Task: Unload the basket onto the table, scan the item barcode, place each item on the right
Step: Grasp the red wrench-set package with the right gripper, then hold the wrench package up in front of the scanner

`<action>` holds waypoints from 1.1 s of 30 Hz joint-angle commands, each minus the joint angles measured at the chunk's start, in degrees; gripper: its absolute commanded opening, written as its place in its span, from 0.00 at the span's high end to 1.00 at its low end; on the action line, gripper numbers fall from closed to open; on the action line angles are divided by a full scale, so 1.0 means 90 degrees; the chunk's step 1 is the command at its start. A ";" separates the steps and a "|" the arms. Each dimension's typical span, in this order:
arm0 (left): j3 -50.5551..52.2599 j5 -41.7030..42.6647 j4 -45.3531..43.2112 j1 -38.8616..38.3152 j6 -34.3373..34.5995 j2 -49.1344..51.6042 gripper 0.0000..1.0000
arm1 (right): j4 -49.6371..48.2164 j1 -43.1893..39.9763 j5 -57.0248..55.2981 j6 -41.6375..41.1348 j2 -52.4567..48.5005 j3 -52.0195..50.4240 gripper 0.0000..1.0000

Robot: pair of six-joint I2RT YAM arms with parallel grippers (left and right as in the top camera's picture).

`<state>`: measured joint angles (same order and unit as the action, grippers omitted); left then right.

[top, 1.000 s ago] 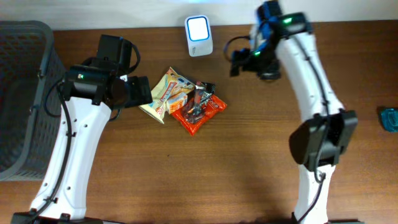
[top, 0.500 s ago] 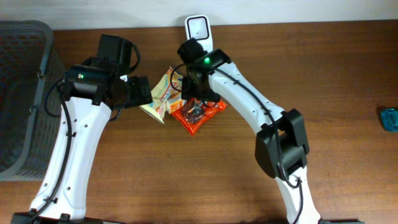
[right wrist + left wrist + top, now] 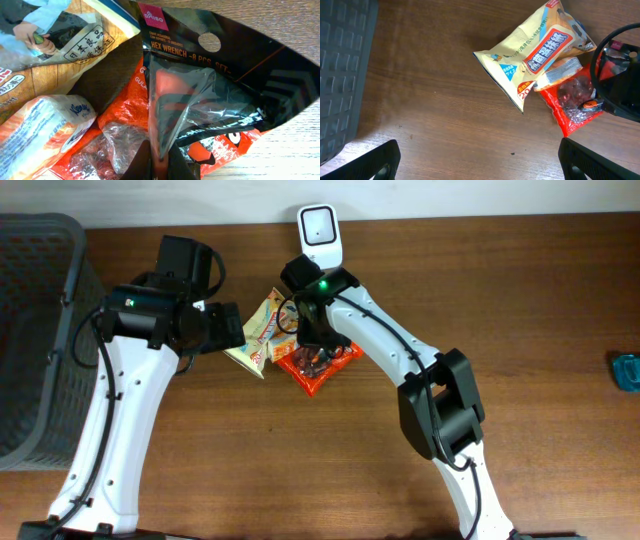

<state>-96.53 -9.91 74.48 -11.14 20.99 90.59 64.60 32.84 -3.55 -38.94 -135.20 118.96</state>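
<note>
A black-and-red hex wrench pack (image 3: 210, 85) lies on a pile of snack bags at the table's middle. My right gripper (image 3: 161, 162) is shut on the pack's clear plastic front edge, with the fold pinched between its fingers. From overhead the right gripper (image 3: 314, 345) covers most of the pack. Under it is a red snack bag (image 3: 322, 375), and to the left is a cream snack bag (image 3: 262, 330). A white barcode scanner (image 3: 320, 228) stands at the back edge, just behind the pile. My left gripper (image 3: 485, 165) hangs open over bare wood left of the cream bag (image 3: 535, 55).
A dark mesh basket (image 3: 40, 330) fills the left side of the table. A small orange-and-white packet (image 3: 45, 130) lies between the bags. A teal object (image 3: 626, 370) sits at the far right edge.
My right arm swung from the back right down onto the pile, and its gripper closed on the hex wrench pack. The left arm stayed still.
</note>
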 commanded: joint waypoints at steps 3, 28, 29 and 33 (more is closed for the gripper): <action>-0.0012 -0.0049 0.0010 0.0005 -0.0007 -0.0032 0.01 | 0.0748 -0.0920 0.2217 0.1889 0.0508 0.0748 0.96; -0.0012 -0.0049 0.0010 0.0005 -0.0005 -0.0032 0.01 | -0.5625 -0.1406 0.1651 0.1426 -0.0682 0.0801 0.96; -0.0012 -0.0049 0.0010 0.0005 -0.0005 -0.0032 0.01 | -0.5659 -0.1406 0.1651 0.1413 -0.0731 0.0801 0.96; -0.0012 -0.0049 0.0010 0.0005 -0.0007 -0.0032 0.01 | -0.5600 -0.1535 0.1656 0.1460 -0.0527 0.0811 0.96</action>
<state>-96.51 -9.91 74.48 -11.14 20.99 90.59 14.02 19.88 11.99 -25.54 -142.69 125.47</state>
